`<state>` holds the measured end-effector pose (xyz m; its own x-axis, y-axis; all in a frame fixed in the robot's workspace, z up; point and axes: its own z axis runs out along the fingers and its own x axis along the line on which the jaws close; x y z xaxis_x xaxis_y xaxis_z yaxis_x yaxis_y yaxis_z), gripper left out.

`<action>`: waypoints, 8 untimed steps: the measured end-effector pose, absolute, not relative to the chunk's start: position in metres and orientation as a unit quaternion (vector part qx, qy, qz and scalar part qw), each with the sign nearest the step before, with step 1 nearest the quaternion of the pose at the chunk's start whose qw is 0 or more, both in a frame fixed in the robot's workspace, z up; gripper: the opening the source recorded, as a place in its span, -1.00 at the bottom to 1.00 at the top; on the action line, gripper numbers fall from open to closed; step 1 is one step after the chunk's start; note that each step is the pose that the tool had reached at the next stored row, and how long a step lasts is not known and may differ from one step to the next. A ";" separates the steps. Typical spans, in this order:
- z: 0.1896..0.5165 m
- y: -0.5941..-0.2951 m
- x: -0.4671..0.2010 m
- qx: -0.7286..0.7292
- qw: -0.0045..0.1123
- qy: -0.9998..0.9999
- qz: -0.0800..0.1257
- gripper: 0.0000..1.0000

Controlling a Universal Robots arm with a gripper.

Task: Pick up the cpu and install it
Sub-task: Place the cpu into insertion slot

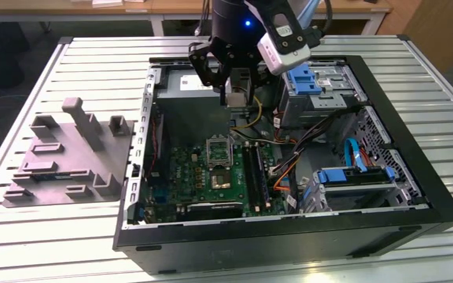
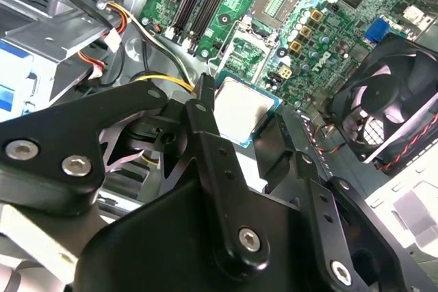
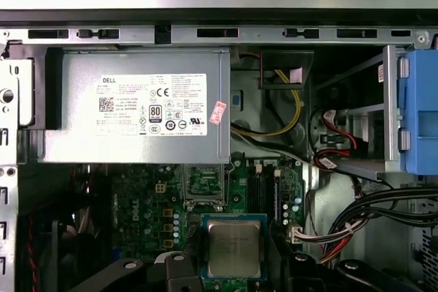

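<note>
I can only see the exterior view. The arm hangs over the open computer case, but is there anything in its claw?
Observer: Yes. In both wrist views the gripper clamps the cpu by two edges, silvery top showing.
Operator: Is the slot it goes into free?
Observer: In the second wrist view the socket on the green board shows bare contacts, with no chip in it.
Operator: So is the chip in place yet?
Observer: No. In the first wrist view the cpu sits apart from the socket.
</note>
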<state>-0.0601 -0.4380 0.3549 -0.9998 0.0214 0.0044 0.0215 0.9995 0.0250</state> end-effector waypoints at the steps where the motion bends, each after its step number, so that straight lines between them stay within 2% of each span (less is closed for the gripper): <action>1: 0.355 -0.438 -0.060 -0.011 0.002 -1.000 -0.012 -0.06; 8: 0.351 -0.440 -0.060 -0.011 0.002 -1.000 -0.013 -0.06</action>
<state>-0.0603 -0.4400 0.3505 -0.9998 0.0212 0.0044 0.0213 0.9995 0.0251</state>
